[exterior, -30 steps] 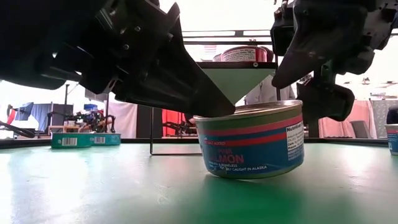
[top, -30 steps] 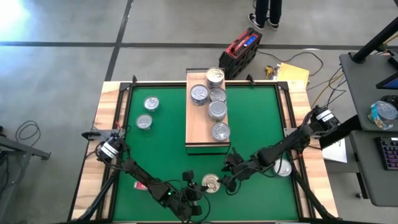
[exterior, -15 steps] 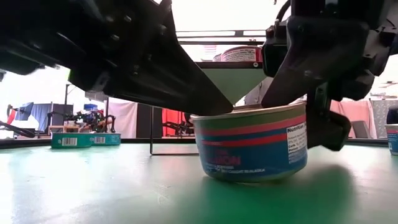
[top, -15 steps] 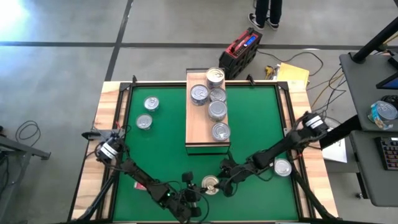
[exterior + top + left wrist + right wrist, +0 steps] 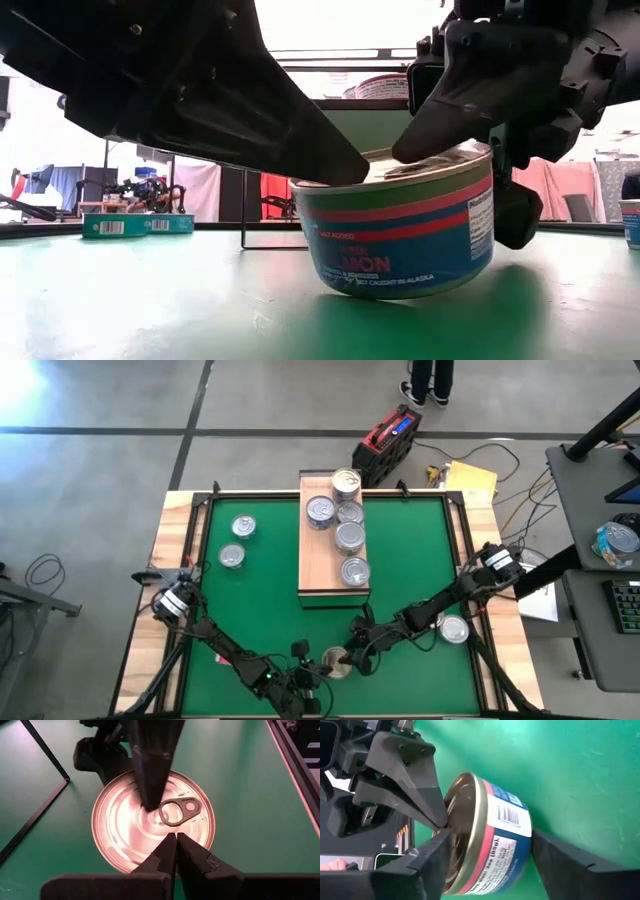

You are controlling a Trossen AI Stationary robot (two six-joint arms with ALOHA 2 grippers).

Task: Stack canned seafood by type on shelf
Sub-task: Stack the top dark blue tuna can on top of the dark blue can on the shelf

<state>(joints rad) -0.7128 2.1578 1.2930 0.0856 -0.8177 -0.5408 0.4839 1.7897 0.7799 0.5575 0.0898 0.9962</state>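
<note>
Looking at your two arms, both are crowded at the near edge of the green mat (image 5: 265, 610), right at one salmon can (image 5: 400, 225). Your left gripper (image 5: 176, 842) has its two fingers pressed tight together with nothing between them, and the tips rest on the gold lid beside the pull ring (image 5: 180, 811). Your right gripper (image 5: 485, 855) has its fingers apart, one on each side of the can, and they look like they are touching it or very close; you cannot be sure yet that it has a firm hold. The can is tipped, with one side of its bottom off the mat. That is the first thing that could go wrong: if the right fingers squeeze while the can leans, it may pop out, roll away, or get picked up crooked. The left tips pushing down on the lid could also shove it sideways, or snag the ring. The two arms are so close that they could bump each other if one lifts before the other backs off. The shelf (image 5: 318, 565) sits in the middle of the mat, well apart from here, with other cans (image 5: 349, 537) in a row on it, so a crooked can could knock them when you set it down
</note>
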